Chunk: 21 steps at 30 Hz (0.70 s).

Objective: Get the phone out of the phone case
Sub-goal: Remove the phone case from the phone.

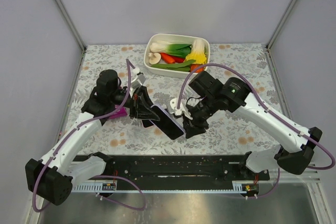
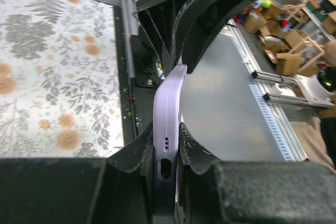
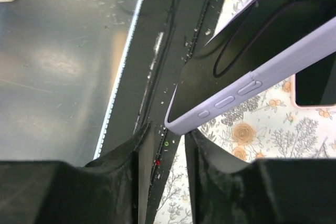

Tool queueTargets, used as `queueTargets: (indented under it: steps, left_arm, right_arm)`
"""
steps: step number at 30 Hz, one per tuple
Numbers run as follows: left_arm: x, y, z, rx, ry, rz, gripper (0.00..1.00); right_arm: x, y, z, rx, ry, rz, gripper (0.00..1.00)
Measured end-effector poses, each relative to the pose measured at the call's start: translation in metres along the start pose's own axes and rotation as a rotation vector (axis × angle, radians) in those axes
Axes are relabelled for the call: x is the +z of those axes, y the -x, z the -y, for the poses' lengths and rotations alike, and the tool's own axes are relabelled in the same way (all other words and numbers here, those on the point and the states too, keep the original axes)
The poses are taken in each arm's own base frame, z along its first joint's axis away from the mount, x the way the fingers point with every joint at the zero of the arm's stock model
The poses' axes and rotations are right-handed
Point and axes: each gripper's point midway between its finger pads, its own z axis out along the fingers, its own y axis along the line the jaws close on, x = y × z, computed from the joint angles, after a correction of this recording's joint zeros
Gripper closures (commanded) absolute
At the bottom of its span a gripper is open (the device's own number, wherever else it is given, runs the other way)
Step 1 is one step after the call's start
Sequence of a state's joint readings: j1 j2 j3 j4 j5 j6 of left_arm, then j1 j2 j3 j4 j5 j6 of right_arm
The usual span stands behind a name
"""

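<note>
The phone sits in a lilac phone case (image 1: 167, 123), held above the table's middle with its dark screen (image 3: 236, 61) up. My left gripper (image 1: 142, 109) is shut on the case's upper-left end. In the left wrist view the case edge (image 2: 169, 108) with its port hole is pinched between the fingers (image 2: 167, 136), and its far end curves to the right. My right gripper (image 1: 190, 128) is at the lower-right end. Its jaws (image 3: 167, 130) stand apart with a clear gap, and the case corner (image 3: 181, 125) rests at the tip of the right finger (image 3: 202, 145).
A white dish (image 1: 153, 42) of toy vegetables stands at the back centre. A pink-edged flat thing (image 3: 314, 85) lies on the flowered cloth, seen by my left gripper as a dark rectangle, partly under the held phone. The black rail (image 1: 168, 165) runs along the near edge.
</note>
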State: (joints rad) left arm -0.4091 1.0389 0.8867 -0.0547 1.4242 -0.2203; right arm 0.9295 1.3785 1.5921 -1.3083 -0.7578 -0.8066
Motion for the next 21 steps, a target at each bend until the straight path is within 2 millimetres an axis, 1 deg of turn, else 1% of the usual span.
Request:
queueTargets:
  steps: [2,5,8,15,21]
  left_arm:
    - [-0.002,-0.001,-0.006,0.011,0.051,-0.001,1.00]
    - [-0.006,-0.001,-0.016,0.032,0.128,-0.008,1.00]
    - [-0.009,0.001,-0.021,0.066,0.189,-0.015,1.00]
    - [-0.015,0.007,-0.032,0.113,0.277,-0.026,1.00]
    - [-0.017,0.007,-0.039,0.115,0.316,-0.028,1.00]
  right_arm:
    - [0.002,-0.005,0.006,0.041,-0.042,-0.011,0.38]
    - [0.002,-0.006,0.015,0.078,-0.112,0.000,0.30]
    - [0.001,-0.002,0.028,0.098,-0.170,0.028,0.28]
    - [-0.001,0.014,0.058,0.155,-0.285,0.115,0.28]
    - [0.002,0.027,0.077,0.188,-0.319,0.172,0.29]
